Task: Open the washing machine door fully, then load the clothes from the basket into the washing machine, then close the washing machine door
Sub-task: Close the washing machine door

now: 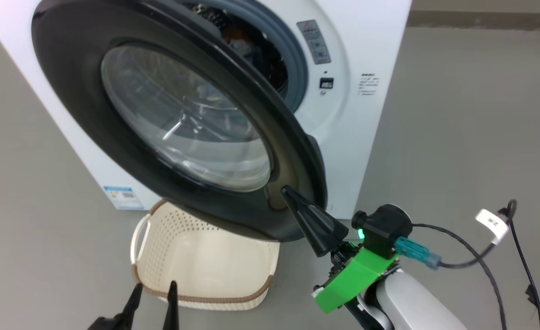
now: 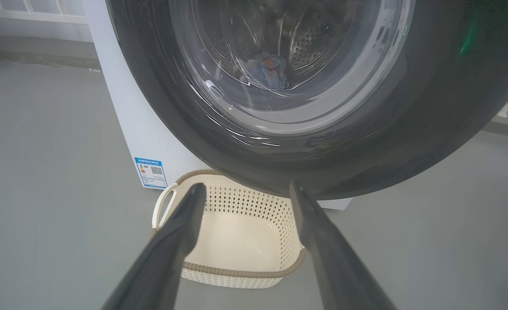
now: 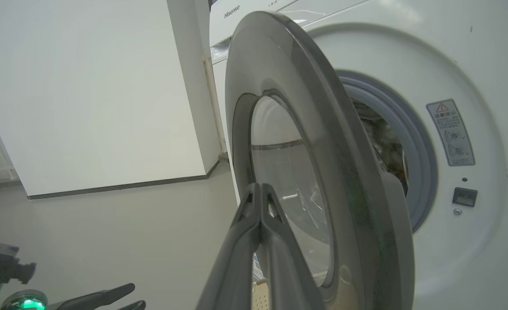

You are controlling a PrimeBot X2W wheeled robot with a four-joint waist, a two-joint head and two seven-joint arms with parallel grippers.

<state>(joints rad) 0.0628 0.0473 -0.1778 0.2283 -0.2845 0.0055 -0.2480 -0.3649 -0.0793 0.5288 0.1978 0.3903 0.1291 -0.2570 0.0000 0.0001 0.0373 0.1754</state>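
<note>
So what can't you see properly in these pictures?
- Clothes in the drum: left wrist view, blurred behind the door's shiny glass.
- Basket back edge: head view, hidden by the door.
- Warning sticker words: right wrist view, too small.

Basket (image 1: 183, 229) on the floor (image 1: 457, 137) before the washing machine (image 1: 370, 46), beneath its door (image 1: 77, 82).

Washing machine (image 1: 338, 128): white front-loader on the grey floor, with blue-grey gasket and steel drum showing to the right of the door.
Washing machine door (image 1: 68, 105): glossy black ring, bulging clear window. It is ajar, hinged left, with the free right edge swung out to the near side.
Clothes (image 2: 271, 71): light-blue with orange print, lying in the drum.
Basket (image 1: 182, 229): cream, perforated, brown rim. It sits on the floor near the machine, its far end under the door's lower edge, inside bare.
</note>
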